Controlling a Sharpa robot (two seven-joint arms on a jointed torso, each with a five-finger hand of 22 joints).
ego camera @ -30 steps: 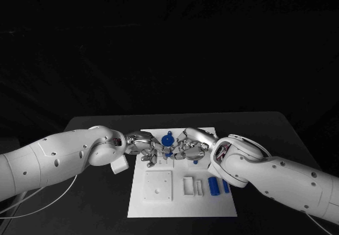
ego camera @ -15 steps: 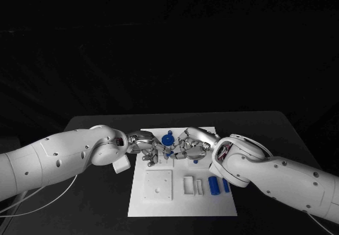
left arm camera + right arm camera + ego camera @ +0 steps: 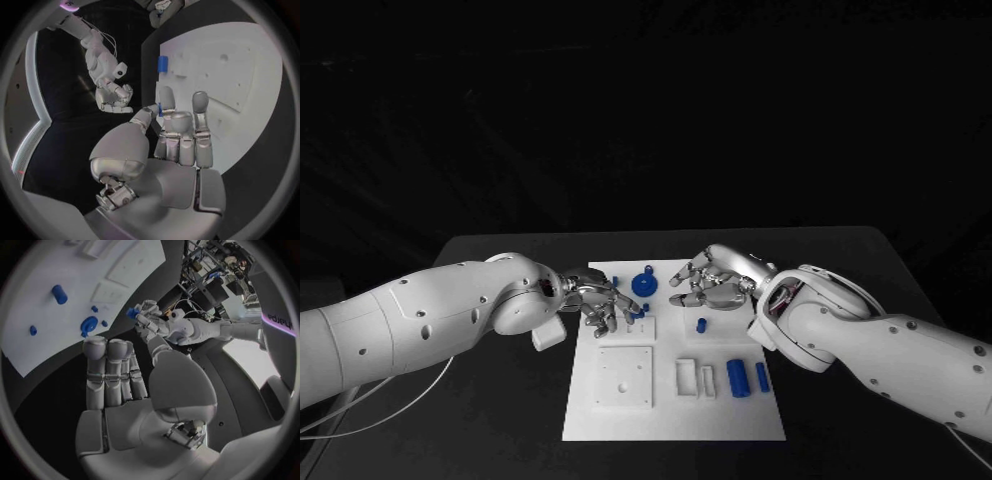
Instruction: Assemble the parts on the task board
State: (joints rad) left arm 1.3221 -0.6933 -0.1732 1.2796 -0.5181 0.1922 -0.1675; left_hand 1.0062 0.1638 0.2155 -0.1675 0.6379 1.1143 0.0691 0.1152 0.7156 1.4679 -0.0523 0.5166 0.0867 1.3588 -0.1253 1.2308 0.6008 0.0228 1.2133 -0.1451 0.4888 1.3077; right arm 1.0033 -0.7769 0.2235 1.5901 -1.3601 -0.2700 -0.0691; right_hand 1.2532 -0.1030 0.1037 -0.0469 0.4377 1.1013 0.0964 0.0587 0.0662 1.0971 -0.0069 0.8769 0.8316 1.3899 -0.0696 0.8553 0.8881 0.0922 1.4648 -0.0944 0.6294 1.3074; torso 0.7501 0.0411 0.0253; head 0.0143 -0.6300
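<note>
- Black table (image 3: 488, 400); white board (image 3: 668, 410) at centre.
- Left hand (image 3: 600, 303) pinches blue part (image 3: 131, 313); seat it upright.
- Right hand (image 3: 711, 283) empty, fingers apart.

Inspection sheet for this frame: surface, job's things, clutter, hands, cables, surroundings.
Surface: black table, with the white task board in the middle.
Job's things: round blue part and small blue peg on the board; two blue cylinders lying side by side nearer the robot, beside white blocks.
Clutter: nothing seen.
Hands: left hand pinches a small blue part over the board; right hand holds nothing, fingers extended in its wrist view.
Cables: white cable loops under the left arm.
Surroundings: dark behind the table.
</note>
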